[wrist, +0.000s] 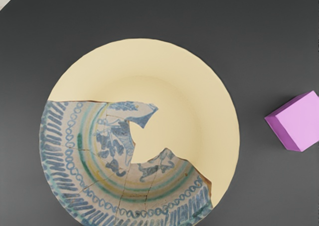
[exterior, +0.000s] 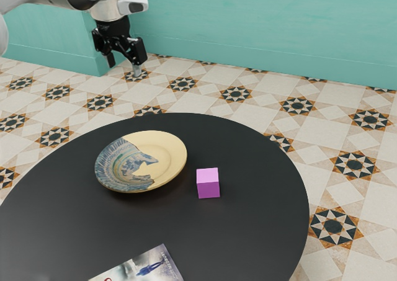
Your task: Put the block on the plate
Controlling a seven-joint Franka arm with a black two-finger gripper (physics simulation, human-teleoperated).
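Observed the black gripper (exterior: 124, 67) at the far left of the exterior view, with fingers standing apart. Located the pink-purple block (exterior: 208, 183) on the black table (exterior: 248, 231), just to the exterior view's right of the plate (exterior: 167, 146) and separate from it. Noted blue patterning across part of the cream plate. Recorded a printed booklet (exterior: 146, 268) near, partly cut off by the view's edge.

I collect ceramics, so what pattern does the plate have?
Blue motifs on part, plain cream elsewhere; clearest in the wrist view's plate.
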